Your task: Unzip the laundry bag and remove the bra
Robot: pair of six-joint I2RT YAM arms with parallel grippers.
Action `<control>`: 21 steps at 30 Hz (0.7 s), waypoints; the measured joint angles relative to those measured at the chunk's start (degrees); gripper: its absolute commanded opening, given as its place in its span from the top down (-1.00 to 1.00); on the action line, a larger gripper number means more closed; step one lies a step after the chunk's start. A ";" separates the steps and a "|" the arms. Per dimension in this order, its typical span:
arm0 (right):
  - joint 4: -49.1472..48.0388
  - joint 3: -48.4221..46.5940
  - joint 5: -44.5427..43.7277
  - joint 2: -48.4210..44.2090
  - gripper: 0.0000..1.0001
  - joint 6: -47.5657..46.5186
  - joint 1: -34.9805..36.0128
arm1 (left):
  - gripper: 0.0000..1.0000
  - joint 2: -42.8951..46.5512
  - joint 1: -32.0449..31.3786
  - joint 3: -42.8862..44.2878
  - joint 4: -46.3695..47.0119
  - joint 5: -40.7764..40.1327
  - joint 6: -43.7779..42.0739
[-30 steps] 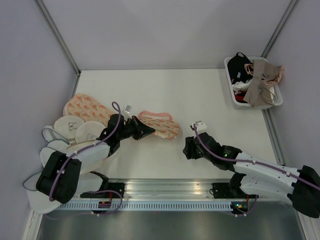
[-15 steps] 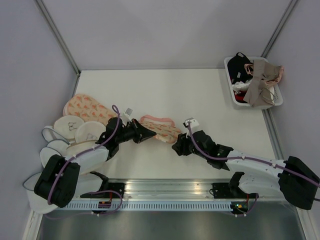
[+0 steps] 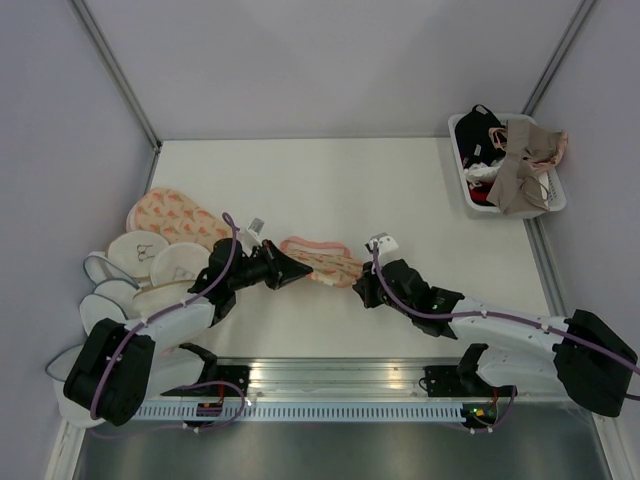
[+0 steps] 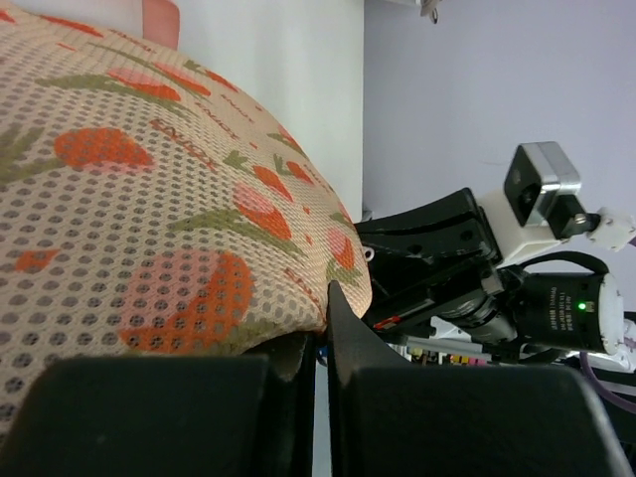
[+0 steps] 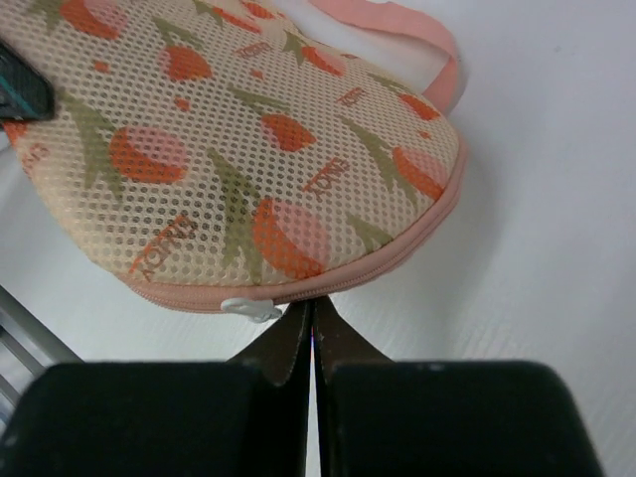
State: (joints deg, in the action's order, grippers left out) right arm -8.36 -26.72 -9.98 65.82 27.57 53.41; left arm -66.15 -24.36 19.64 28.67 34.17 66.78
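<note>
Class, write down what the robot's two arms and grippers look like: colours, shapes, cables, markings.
Both the left arm and right arm have white shells, black joints and a lilac cable along them. The left gripper and right gripper are black, with wedge-shaped fingers. A green light glows near the right wrist.
</note>
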 measured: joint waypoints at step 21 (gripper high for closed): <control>4.57 0.07 10.27 -4.11 0.10 -2.10 0.00 | 0.95 -2.43 0.00 -1.51 2.34 2.16 0.07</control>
State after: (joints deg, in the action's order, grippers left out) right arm -3.79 -26.65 0.30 61.71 25.47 53.41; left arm -68.58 -24.36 18.13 31.00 36.34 66.85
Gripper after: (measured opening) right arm 0.449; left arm 0.033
